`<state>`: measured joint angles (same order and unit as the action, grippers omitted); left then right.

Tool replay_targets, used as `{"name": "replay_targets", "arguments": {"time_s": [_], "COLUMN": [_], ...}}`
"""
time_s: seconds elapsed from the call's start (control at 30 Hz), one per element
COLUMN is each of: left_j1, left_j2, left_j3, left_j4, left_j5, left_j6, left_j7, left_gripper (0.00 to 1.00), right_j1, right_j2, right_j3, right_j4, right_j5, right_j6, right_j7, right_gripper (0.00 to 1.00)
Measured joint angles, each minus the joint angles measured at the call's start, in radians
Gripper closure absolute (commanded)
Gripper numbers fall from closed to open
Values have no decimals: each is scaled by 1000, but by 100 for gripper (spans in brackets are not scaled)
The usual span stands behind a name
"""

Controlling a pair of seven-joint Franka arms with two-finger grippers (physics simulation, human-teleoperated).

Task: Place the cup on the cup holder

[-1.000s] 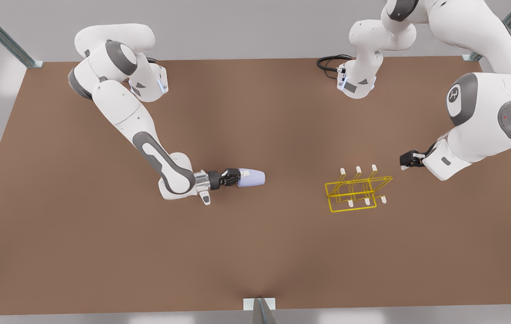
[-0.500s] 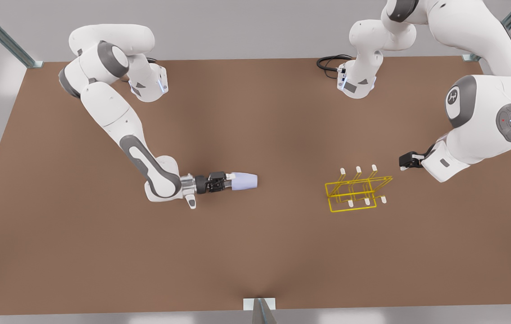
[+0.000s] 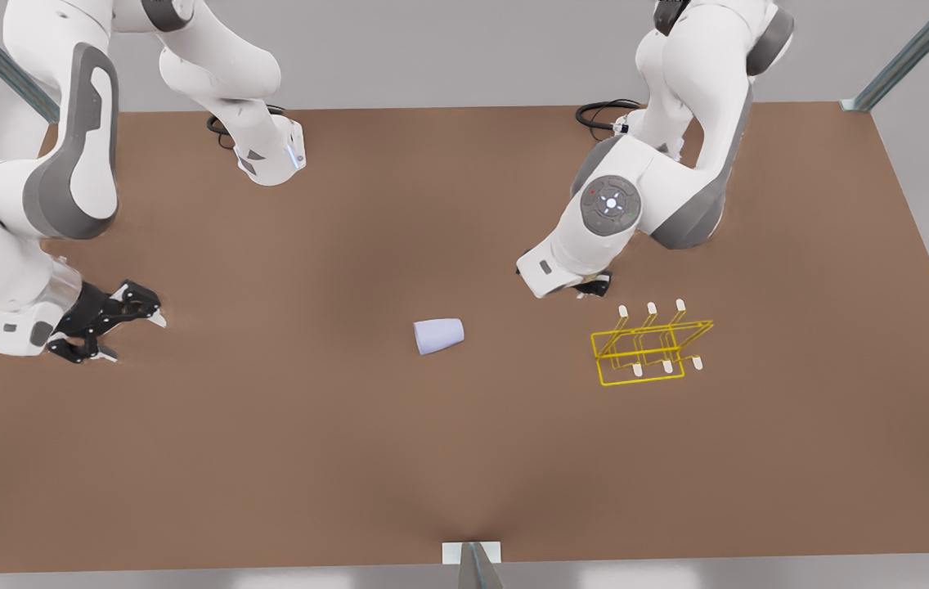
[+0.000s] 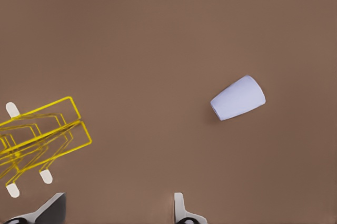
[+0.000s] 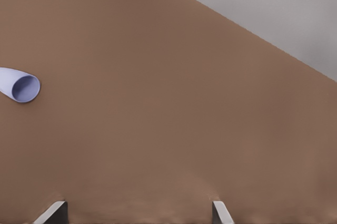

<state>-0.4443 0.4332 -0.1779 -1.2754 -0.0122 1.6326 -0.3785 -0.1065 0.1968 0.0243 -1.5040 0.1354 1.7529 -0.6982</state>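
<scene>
The pale lavender-blue cup [image 3: 438, 335] lies on its side on the brown table, free of both grippers. The yellow wire cup holder [image 3: 651, 352] with white-tipped pegs stands to the front view's right of it. My left gripper [image 3: 593, 286] hangs just behind the holder's left end, mostly hidden under its wrist. Its wrist view shows it [image 4: 116, 211] open, with the cup [image 4: 238, 97] and the cup holder [image 4: 52, 132] ahead. My right gripper [image 3: 133, 337] is open far off at the front view's left. Its wrist view shows it [image 5: 137, 212] and the cup's open mouth [image 5: 18, 86].
A black cable [image 3: 599, 113] coils at the base of the arm at the back right. A metal bracket [image 3: 471, 555] sits at the table's near edge. Bare brown table [image 3: 464, 458] surrounds the cup and holder.
The right gripper let go of the cup and drew far back to the front view's left. The cup now lies loose. The left arm swung from the holder's right to behind its left end.
</scene>
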Motion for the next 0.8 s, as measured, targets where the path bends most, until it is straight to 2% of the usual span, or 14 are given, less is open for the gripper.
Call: {"name": "replay_targets", "arguments": {"time_s": [0.17, 0.33, 0.6, 0.8], "left_j1": [-60, -74, -149, -205], "left_j2": [121, 202, 99, 205], "left_j3": [2, 5, 10, 6], "left_j4": [13, 18, -262, -194], "left_j5": [80, 112, 171, 192], "left_j6": [167, 271, 413, 496], "left_j7": [-478, -930, -1467, -1788], "left_gripper": [0, 0, 0, 0], "right_j1": [22, -5, 31, 48], "right_j2": [6, 20, 14, 29], "right_j3": [-15, -16, 10, 14], "right_j4": [39, 31, 40, 27], "right_j5": [-124, -141, -150, -157], "right_j6": [-129, -143, -94, -70], "right_j7": [169, 296, 436, 508], "right_gripper": [0, 0, 0, 0]}}
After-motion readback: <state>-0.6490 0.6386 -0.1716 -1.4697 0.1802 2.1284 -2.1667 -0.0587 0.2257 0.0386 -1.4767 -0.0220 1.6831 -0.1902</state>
